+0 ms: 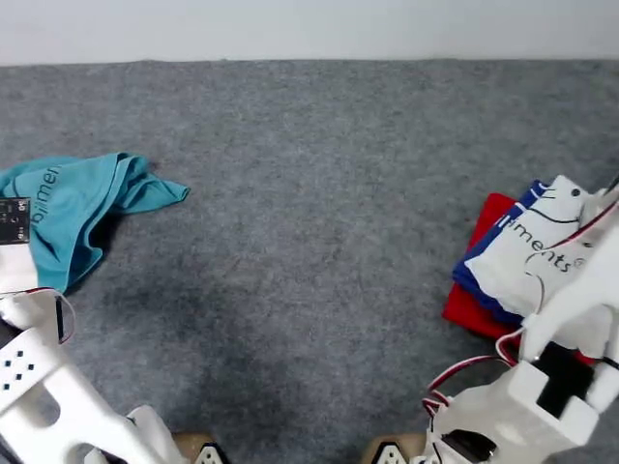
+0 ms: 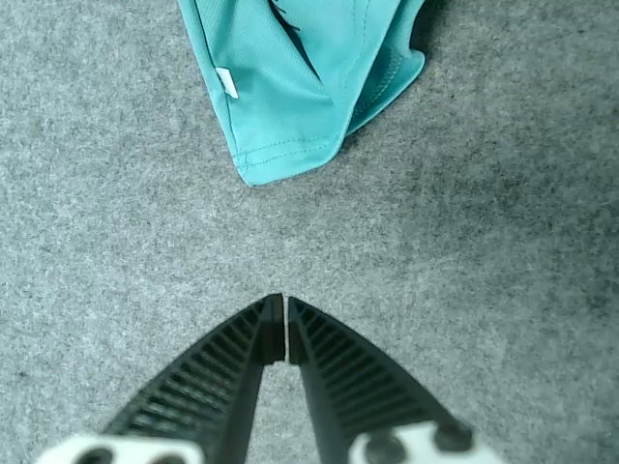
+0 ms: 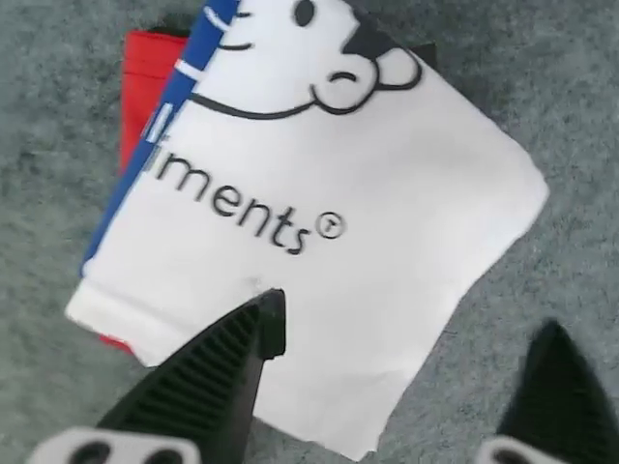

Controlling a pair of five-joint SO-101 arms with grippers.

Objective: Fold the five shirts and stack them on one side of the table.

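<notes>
stack sits at the right edge of the high view: white shirt (image 1: 532,256) folded on top, blue shirt (image 1: 466,280) under it, red and dark shirts beneath. so you've got four done by my count. teal shirt (image 1: 73,208) is still crumpled at the left edge, unfolded, well apart from the stack. right gripper (image 3: 414,314) is spread wide over the white shirt, holding nothing. left gripper (image 2: 286,333) is pressed together, empty, over bare grey table (image 1: 319,193) near the teal hem. left to do: fold the teal, carry it across.
</notes>
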